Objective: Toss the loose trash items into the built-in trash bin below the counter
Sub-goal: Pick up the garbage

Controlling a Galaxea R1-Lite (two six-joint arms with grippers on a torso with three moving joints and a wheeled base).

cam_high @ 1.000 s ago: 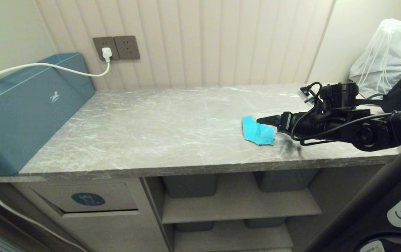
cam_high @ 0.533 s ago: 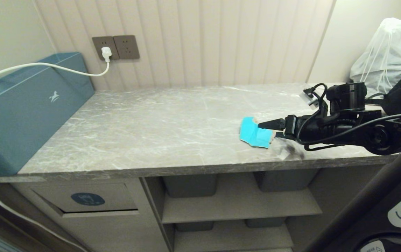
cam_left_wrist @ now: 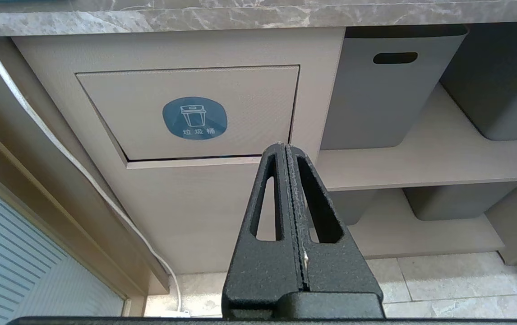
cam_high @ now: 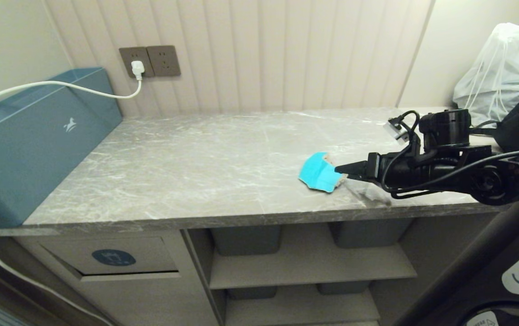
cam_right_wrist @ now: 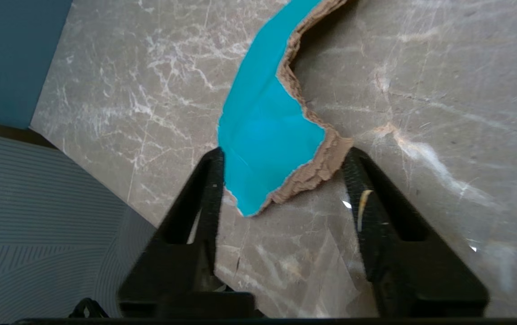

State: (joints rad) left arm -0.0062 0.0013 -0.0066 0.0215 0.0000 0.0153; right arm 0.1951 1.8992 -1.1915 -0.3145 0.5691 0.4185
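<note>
Head view: 1 turquoise scrap (cam_high: 317, 175) lies near the counter's (cam_high: 205, 163) front right edge, with the right gripper (cam_high: 340, 170) reaching in level at its right end. Left wrist view: the left gripper (cam_left_wrist: 287, 151) is pressed closed, empty, before the trash bin flap (cam_left_wrist: 191, 113). Right wrist view: both fingers (cam_right_wrist: 211, 176) flank the scrap's torn end, partly open, touching its edges; a firm hold cannot be told.

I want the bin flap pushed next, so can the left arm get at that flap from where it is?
Probably yes. The left gripper, shut, points at the cabinet just below the bin flap, and nothing stands between them. The grey tubs sit off to one side.
</note>
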